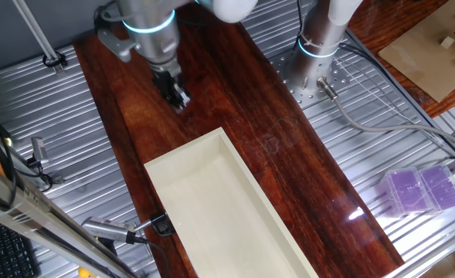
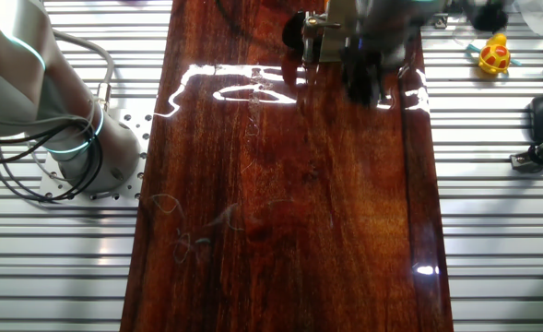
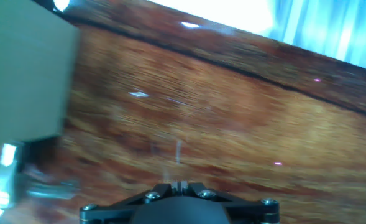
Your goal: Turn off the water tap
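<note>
- The chrome metal water tap (image 1: 111, 230) lies close to the pincer. In one fixed view it is just to the left of it, at the top of the picture, over the wood. A small black clamp-like fitting (image 1: 162, 225) by the basin's long side holds another metal device.
- The tap's long axis appears to run roughly across the picture, with its end pointing toward the basin. I judge that the pincer's approach turns on this, since it has only to go to the basin's near end and meet the tap's handle side-on.
- The two-finger black pincer (image 1: 179, 98) hangs some way above the dark reddish polished wooden surface (image 1: 289, 162). Its jaws are clenched together with nothing between them (the hand view shows the tips meeting over bare wood).
- There are two arms, and the one with the pincer is nearer the tap.
- The long cream rectangular basin (image 1: 235, 216) starts just below the pincer in the other fixed view and stretches away from it. The tap is at the basin's end nearest the pincer.
- In the other fixed view the pincer (image 2: 374, 88) is blurred, and I cannot pick out the tap with confidence.
- In the hand view a blurred bit of bright metal (image 3: 2, 177) shows at the left edge. Whether it belongs to the tap I cannot tell.
- The turn itself looks not yet begun, as pincer and tap are apart.
</note>
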You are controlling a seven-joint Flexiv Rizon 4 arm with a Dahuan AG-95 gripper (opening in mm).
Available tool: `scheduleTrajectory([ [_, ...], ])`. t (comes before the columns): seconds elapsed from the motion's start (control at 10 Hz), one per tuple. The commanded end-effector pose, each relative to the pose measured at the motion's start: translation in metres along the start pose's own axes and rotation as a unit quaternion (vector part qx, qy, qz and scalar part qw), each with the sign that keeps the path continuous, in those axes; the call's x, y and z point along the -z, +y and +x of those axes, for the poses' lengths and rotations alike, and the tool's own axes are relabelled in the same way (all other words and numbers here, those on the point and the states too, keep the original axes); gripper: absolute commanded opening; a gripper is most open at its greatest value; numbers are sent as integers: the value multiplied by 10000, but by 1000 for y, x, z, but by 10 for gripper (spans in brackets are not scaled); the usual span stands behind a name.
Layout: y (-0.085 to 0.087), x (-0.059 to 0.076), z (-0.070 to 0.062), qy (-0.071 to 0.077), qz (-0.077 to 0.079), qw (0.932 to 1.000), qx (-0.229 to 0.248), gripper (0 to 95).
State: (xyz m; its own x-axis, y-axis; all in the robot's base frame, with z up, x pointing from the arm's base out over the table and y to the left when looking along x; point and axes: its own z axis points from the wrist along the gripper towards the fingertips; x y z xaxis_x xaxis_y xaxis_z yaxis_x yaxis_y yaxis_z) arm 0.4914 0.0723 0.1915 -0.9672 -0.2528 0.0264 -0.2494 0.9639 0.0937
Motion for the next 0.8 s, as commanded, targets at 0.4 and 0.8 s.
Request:
scheduleTrajectory([
  [0.4,18,3,-1,228,60,9997,-44,0],
  [0.8,24,0,-6,235,32,9996,-157,0],
])
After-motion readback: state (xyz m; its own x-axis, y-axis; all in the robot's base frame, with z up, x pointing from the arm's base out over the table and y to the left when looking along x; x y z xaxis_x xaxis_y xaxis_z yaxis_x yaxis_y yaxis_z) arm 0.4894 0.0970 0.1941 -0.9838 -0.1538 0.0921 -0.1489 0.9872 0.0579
